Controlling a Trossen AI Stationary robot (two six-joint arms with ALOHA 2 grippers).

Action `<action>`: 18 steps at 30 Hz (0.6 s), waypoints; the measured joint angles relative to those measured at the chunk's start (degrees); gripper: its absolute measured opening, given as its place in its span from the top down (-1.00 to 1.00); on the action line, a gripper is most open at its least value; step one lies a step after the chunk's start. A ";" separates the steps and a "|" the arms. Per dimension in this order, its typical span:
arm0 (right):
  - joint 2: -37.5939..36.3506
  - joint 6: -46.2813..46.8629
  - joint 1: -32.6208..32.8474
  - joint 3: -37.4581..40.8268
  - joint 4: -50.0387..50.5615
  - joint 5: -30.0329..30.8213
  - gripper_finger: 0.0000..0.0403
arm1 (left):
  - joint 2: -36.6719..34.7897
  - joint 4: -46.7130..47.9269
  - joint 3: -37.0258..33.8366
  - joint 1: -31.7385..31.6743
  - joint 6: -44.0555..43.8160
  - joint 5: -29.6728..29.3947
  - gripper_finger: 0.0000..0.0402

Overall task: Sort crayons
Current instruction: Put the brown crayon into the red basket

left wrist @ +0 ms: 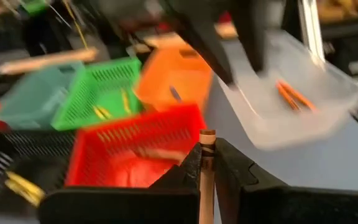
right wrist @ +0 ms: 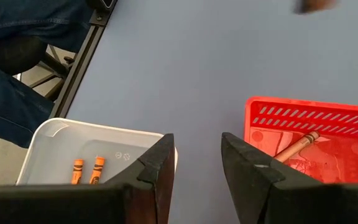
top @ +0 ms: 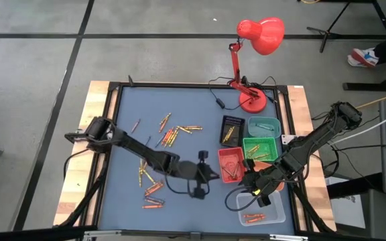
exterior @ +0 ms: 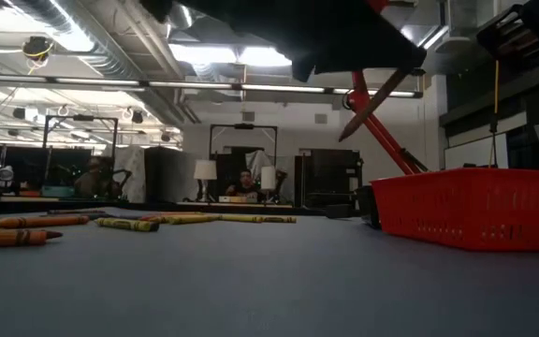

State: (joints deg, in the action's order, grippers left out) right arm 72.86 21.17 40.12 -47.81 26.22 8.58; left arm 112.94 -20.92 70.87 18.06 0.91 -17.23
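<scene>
Many crayons lie loose on the blue mat, in groups at the far middle and near left; the low view shows some of them lying flat. My left gripper hangs just left of the red tray, shut on one brownish crayon. My right gripper waits open above the gap between the clear tray and the red tray. Two orange crayons lie in the clear tray, and a few brownish ones lie in the red tray. My left gripper pinches the crayon's shaft between its two fingers. The crayon slants across the fingers, and its free end hangs below them, pointing away from the red tray. In the low view it slants downward, lifted clear of the mat.
Black, teal, green and orange trays stand beside the red one at the right. A red desk lamp stands at the far right. People sit in the room beyond the table.
</scene>
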 joint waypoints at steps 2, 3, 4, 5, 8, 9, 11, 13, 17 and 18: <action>0.00 0.00 -0.01 0.00 0.00 -0.02 0.35 | -0.01 -3.04 0.00 -1.49 0.15 0.04 0.95; 0.00 0.00 -0.02 0.00 0.00 -0.02 0.35 | 0.00 -4.40 0.00 -2.24 -0.05 0.15 0.95; 0.00 0.00 0.00 0.00 0.00 -0.02 0.35 | -0.01 -5.92 0.00 -3.04 -0.26 0.38 0.95; 0.00 0.00 -0.01 0.00 0.01 -0.02 0.35 | -0.02 -7.30 0.00 -3.80 -0.55 0.57 0.95; 0.00 0.00 -0.01 0.00 0.02 -0.02 0.35 | -0.02 -11.77 0.00 -5.96 -0.79 2.22 0.95; 0.00 0.00 -0.02 0.00 0.02 -0.02 0.35 | -0.02 -13.27 0.00 -6.55 -0.82 2.73 0.95; 0.00 0.00 -0.01 0.00 0.01 -0.02 0.35 | -0.02 -16.39 0.00 -7.62 -1.92 3.54 0.95; 0.00 0.00 -0.02 0.00 0.02 0.00 0.35 | -0.06 -18.95 0.00 -8.51 -3.31 3.96 0.95; 0.00 -0.01 -0.01 0.00 0.02 -0.02 0.35 | -0.06 -22.17 0.00 -9.76 -5.70 4.88 0.95; 0.00 0.00 0.00 0.00 0.00 -0.02 0.35 | -0.06 -22.66 0.00 -9.96 -6.29 4.87 0.95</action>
State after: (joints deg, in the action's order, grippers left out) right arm 72.86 21.17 40.12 -47.81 26.22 8.56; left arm 112.88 -43.58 70.87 8.10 -5.37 -12.36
